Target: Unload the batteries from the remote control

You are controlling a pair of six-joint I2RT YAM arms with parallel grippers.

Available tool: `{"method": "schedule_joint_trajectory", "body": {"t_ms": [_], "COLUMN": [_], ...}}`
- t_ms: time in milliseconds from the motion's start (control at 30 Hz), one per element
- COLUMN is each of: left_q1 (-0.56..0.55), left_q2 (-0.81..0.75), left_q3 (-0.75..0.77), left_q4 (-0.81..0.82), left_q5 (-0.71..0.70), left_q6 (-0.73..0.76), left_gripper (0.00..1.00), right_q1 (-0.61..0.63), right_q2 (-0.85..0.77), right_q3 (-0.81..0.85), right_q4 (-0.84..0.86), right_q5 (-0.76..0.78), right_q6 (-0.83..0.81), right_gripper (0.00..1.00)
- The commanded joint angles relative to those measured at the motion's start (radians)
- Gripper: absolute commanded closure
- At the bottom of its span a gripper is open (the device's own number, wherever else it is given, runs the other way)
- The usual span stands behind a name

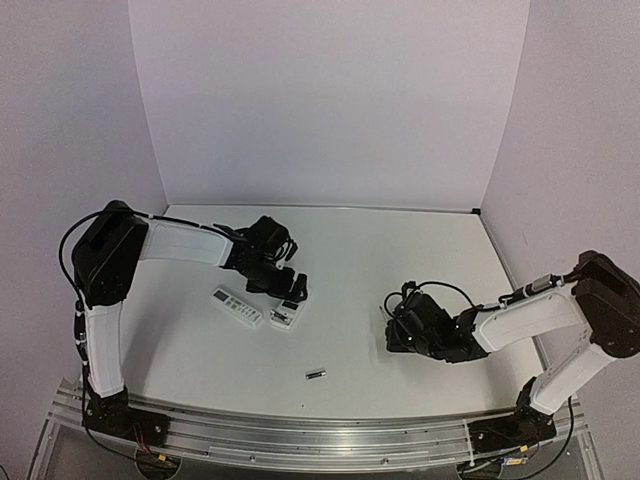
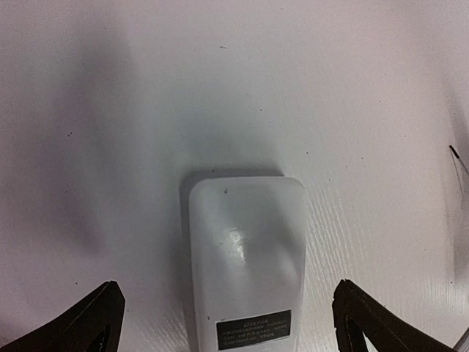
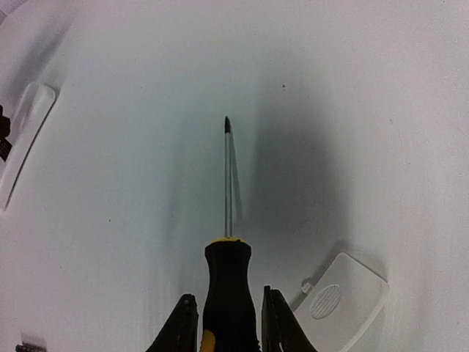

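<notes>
The remote control [image 2: 245, 249] lies face down directly below the left end effector [image 2: 227, 286], long axis running out between its released jaws, so the left arm is nearer; one battery [image 1: 316, 374] lies loose on the desk [image 1: 400, 250], and the right end effector [image 3: 229, 304] grasps a screwdriver [image 3: 229, 183].

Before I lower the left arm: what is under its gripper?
A white plastic remote control, smooth side and dark label up, lies on the white table between the fingers of the open left gripper. Its near end is cut off from view.
</notes>
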Motion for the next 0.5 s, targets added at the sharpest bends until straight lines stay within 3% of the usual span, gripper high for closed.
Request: {"method": "schedule_joint_trajectory", "body": {"t_ms": [0,133,267,467], "left_q1": [-0.027,-0.036,-0.048,-0.088], "left_q2": [0.042,0.065,0.080,0.137], "left_q3": [0.074,0.086,0.095,0.149], "left_q4": [-0.035,-0.049,-0.062,-0.109], "left_q5": [-0.055,-0.069,-0.101,-0.198], "left_q6": [0.021,0.017,0.017,0.010], "left_gripper": [0.00,0.01,0.09,0.25], "right_q1": [0.019,0.027,0.029,0.029], "right_q2": [0.012,0.012,-0.005,-0.078], "right_q3": [-0.012,-0.019,-0.019,-0.033], "right_q4": [-0.004,-0.004,-0.006,-0.015], "right_q5": [-0.030,-0.028,-0.027,-0.007], "right_q6": [0.005,0.020,0.026,0.047], "right_gripper": [0.71,0.68,0.62,0.43]}}
